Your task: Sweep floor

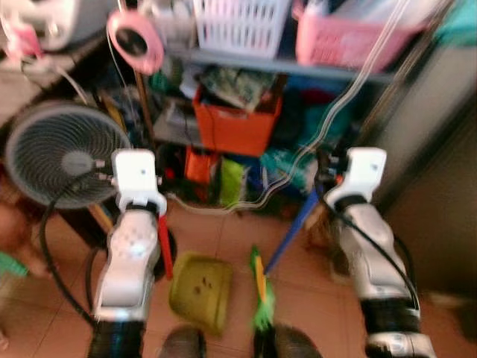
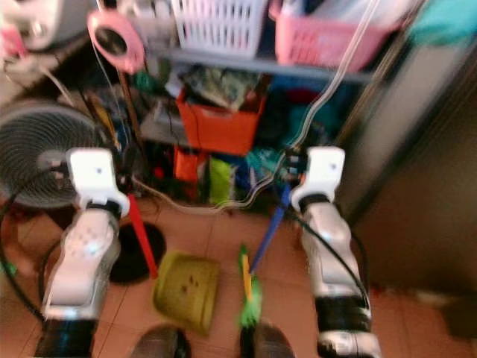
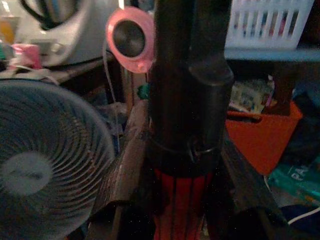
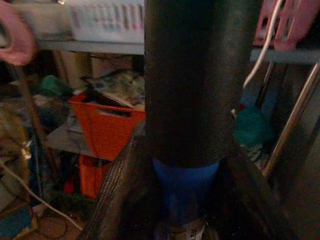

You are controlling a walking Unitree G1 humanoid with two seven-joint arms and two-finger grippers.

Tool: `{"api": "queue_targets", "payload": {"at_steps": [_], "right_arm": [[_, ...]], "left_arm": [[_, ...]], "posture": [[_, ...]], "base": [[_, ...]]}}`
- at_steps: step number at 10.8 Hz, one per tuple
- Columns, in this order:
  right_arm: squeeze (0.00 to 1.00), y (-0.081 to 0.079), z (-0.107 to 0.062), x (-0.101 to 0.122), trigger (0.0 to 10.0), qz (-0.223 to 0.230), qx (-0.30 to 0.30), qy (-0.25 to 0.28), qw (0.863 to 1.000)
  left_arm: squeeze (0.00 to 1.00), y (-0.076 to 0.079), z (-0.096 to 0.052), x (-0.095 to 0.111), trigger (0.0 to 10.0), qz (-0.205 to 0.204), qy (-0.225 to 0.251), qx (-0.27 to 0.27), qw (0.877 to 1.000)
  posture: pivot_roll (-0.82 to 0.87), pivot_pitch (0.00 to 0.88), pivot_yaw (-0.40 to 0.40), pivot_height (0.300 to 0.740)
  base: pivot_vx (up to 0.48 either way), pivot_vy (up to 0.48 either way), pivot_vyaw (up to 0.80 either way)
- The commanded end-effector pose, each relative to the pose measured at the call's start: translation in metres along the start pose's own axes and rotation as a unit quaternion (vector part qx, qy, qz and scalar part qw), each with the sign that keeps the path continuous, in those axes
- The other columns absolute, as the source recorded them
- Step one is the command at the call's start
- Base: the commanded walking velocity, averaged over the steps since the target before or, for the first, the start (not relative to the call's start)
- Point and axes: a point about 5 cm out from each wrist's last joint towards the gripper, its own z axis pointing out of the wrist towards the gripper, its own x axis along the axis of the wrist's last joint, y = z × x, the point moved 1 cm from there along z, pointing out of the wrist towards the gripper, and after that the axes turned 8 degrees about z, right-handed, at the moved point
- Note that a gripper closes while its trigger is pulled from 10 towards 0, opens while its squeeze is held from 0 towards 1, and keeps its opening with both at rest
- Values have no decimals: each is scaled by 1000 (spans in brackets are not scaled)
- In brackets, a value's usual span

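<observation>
Left gripper (image 3: 185,200): clamped on the red handle (image 1: 165,246) of the dustpan (image 1: 200,289), which rests on the tiled floor (image 1: 313,298) just ahead of the robot's feet.
Right gripper (image 4: 185,220): closed around the blue handle (image 1: 289,235) of the broom, whose green bristles (image 1: 262,309) touch the floor beside the dustpan.
Backdrop: a cluttered shelf (image 1: 298,67) with an orange crate (image 1: 237,123), white basket (image 1: 242,26) and pink basket (image 1: 350,37); a fan (image 1: 63,156) stands to the left.
</observation>
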Motion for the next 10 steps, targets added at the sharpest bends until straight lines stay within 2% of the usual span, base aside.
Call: {"api": "queue_targets", "payload": {"at_steps": [1,4,7,8,10], "right_arm": [[0,1,0,-2,10000,-5,-4,-8,1000],[0,4,1,-3,10000,-7,-7,-11,1000],[0,7,-1,-5,10000,-13,-9,-17,1000],[0,4,2,-3,10000,-16,-8,-12,1000],[0,10,-2,-8,10000,-24,-19,-23,999]], "left_arm": [[0,-2,1,12,10000,-3,26,8,1000],[0,2,2,12,10000,-6,25,4,1000],[0,5,1,10,10000,-13,22,5,1000],[0,5,6,17,10000,-24,30,2,999],[0,10,9,27,10000,-30,34,2,999]], "posture": [[34,61,-27,740],[29,58,-29,740],[25,67,-30,740],[41,87,-14,740],[52,83,-22,740]], "base": [[-296,0,0],[-263,0,0],[0,0,0],[0,0,0],[0,0,0]]}}
